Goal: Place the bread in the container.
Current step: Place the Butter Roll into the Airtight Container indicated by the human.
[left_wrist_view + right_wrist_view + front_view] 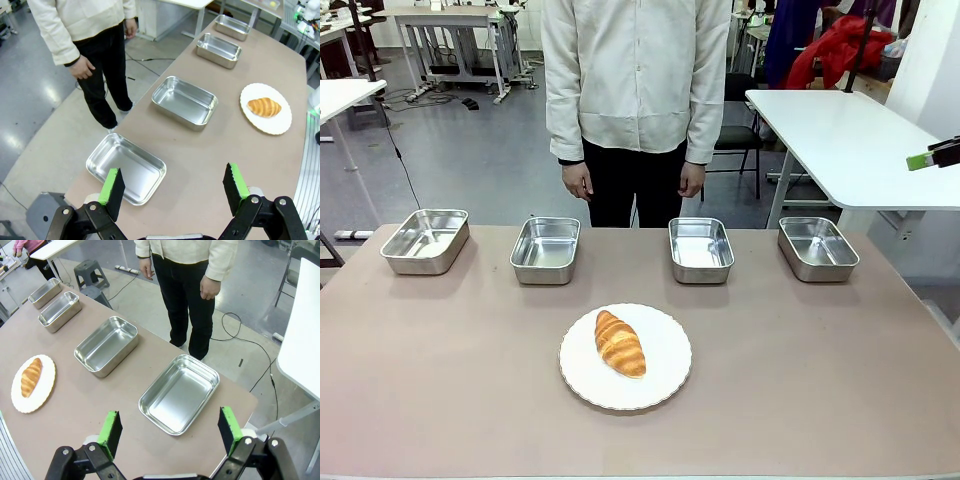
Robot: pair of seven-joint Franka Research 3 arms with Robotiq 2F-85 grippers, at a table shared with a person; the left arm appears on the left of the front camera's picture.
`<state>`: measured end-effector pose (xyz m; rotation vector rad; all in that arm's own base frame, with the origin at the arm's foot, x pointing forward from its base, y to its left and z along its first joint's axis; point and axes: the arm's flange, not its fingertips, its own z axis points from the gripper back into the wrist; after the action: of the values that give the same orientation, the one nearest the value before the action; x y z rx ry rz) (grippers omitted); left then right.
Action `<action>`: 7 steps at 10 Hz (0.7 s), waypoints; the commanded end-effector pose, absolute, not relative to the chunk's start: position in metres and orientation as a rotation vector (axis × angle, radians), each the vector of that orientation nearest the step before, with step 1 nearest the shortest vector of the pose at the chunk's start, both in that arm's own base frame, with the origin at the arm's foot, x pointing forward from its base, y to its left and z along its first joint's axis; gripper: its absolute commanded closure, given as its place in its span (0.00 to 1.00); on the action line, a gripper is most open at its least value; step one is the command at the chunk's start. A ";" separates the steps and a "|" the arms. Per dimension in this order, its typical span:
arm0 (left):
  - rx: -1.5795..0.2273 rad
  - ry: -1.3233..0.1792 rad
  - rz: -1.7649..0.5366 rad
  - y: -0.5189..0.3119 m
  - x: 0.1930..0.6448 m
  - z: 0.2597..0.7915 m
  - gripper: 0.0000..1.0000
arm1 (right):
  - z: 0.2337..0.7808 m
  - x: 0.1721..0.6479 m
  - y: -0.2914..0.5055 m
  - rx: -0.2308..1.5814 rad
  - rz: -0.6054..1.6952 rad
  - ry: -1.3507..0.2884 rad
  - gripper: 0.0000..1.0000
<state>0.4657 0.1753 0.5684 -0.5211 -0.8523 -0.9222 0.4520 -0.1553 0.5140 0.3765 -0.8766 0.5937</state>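
A round white plate (660,378) sits in the middle of the near part of a big light-brown counter (820,380). On the far side of the counter stands a person (636,70) in a cream shirt with long sleeves and black trousers, arms down. The floor (480,165) is grey and a bit shiny. A thin black cable (400,160) runs across the floor on the left. To the right of the person is a long white table (840,140), and a black chair (735,130) stands between them. Far back on the right lies a heap of red cloth (835,50). A small grey stool (89,271) stands on the floor near the counter's edge.
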 end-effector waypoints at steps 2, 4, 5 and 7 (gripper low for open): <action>-0.527 -0.855 -0.931 0.175 0.464 0.570 0.00 | 0.514 0.452 -0.155 0.383 0.594 -0.887 0.00; -0.527 -0.855 -0.931 0.175 0.464 0.570 0.00 | 0.514 0.452 -0.155 0.383 0.594 -0.887 0.00; -0.527 -0.855 -0.931 0.175 0.464 0.570 0.00 | 0.514 0.452 -0.155 0.383 0.594 -0.887 0.00; -0.527 -0.855 -0.931 0.175 0.464 0.570 0.00 | 0.514 0.452 -0.155 0.383 0.594 -0.887 0.00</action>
<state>0.4657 0.1753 0.5684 -0.5211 -0.8523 -0.9222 0.4520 -0.1553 0.5140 0.3765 -0.8766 0.5937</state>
